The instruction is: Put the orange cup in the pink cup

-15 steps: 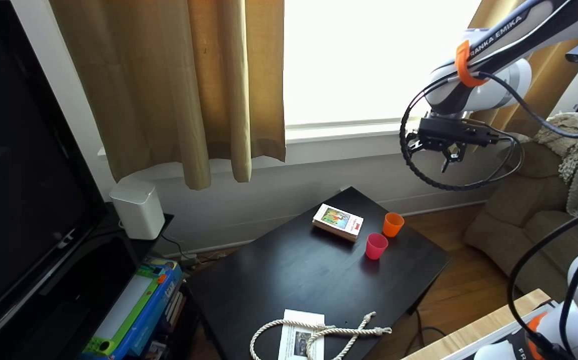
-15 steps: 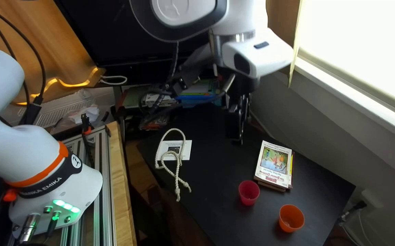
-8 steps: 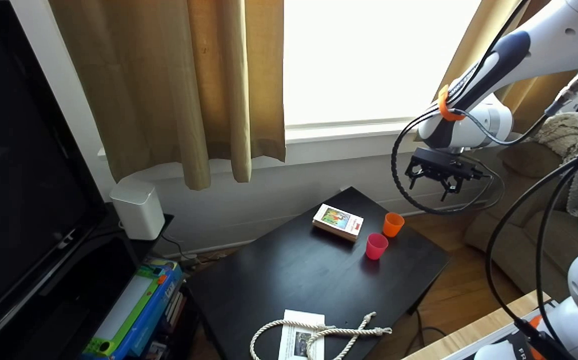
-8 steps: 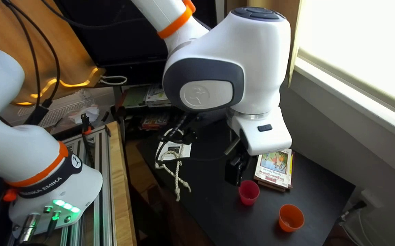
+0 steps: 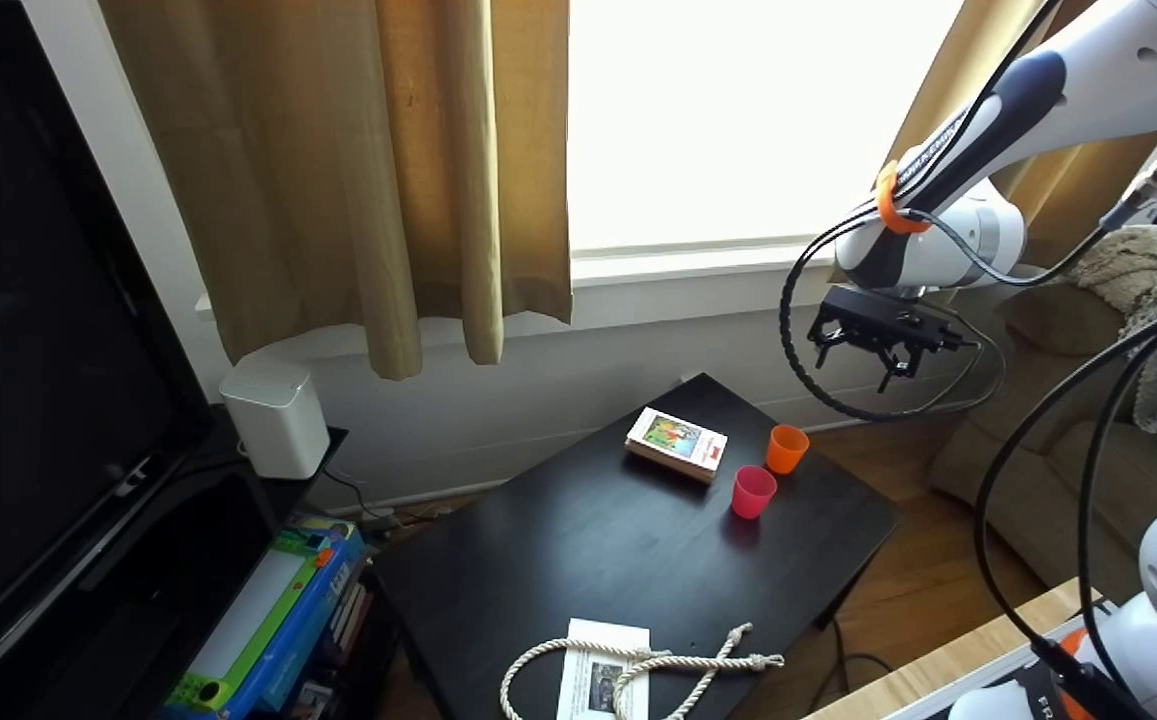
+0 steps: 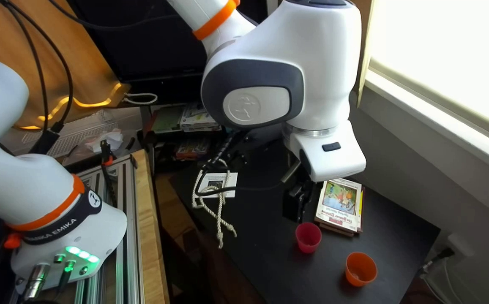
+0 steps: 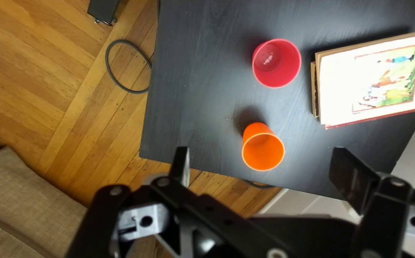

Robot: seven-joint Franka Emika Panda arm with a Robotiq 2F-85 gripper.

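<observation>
The orange cup [image 5: 787,449] stands upright on the black table [image 5: 578,560], near its corner; it also shows in an exterior view [image 6: 360,270] and the wrist view [image 7: 263,152]. The pink cup [image 5: 753,493] stands upright and apart beside it; it also shows in an exterior view [image 6: 308,238] and the wrist view [image 7: 276,63]. Both cups look empty. My gripper [image 7: 260,152] is open and holds nothing. In the wrist view the orange cup appears between its spread fingers. In an exterior view the gripper [image 5: 852,372] hangs well above the table, apart from both cups.
A small stack of books [image 7: 376,79] lies beside the cups. A rope [image 5: 708,662] lies over a paper sheet [image 5: 603,690] at the table's far end. The wall and window sill [image 6: 443,122] run along one table side. A sofa [image 5: 1018,450] stands beyond the corner.
Over the last second my gripper has come down and moved towards the cups' end of the table. In the last half second it has risen slightly. The cups have not moved.
</observation>
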